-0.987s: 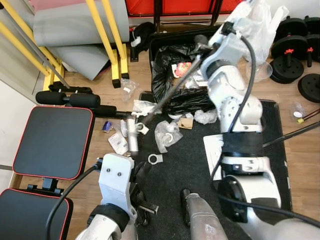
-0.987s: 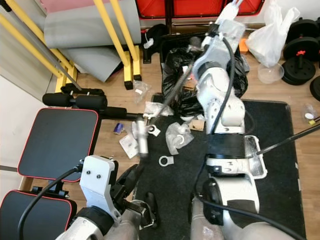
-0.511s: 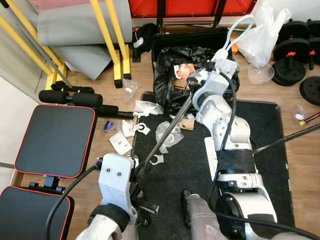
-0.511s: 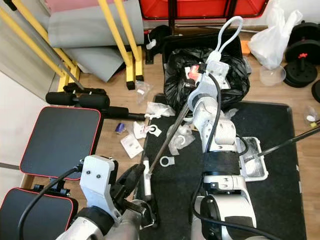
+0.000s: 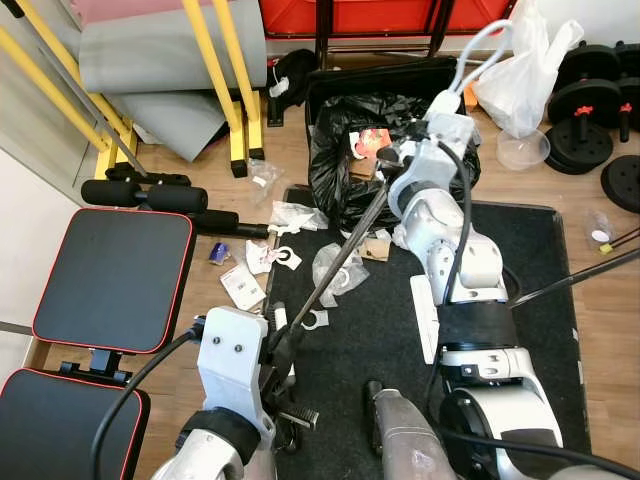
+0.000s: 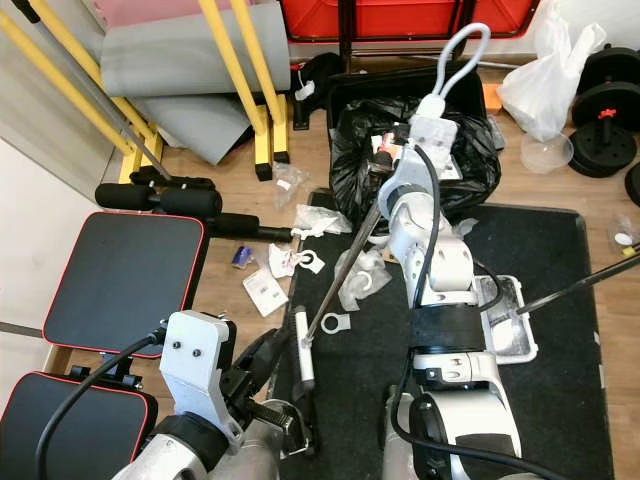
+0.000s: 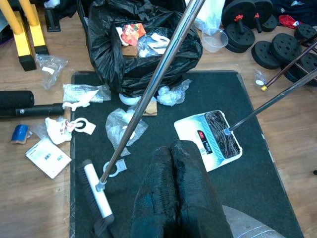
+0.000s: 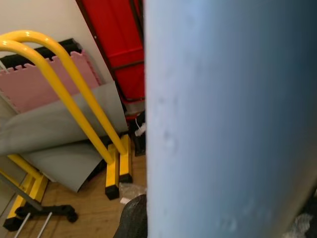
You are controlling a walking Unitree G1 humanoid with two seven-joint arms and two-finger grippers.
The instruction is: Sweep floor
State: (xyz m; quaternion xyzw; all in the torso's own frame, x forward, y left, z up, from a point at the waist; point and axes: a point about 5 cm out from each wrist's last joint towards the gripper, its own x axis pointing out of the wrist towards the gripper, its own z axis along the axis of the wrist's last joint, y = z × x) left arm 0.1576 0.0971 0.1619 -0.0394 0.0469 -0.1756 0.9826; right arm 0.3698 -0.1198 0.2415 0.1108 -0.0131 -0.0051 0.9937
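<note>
The black trash bag [image 5: 345, 165] holds crumpled wrappers. The right gripper [image 5: 388, 160] clamps the broom handle [image 5: 340, 255]. The left gripper [image 7: 173, 163] has its fingers closed, empty.

Home gym, weight bench [image 5: 110, 280], dumbbell plates [image 5: 590, 100], yellow rack [image 5: 215, 75], floor mat [image 5: 540, 330]

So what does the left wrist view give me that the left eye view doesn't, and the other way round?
Left wrist view alone: the whole white dustpan lying on the black floor mat, and the left hand with its fingers together. Left eye view alone: the red-edged black padded bench and the right hand up on the metal broom handle. Both: black rubbish bag, scattered white packaging.
</note>
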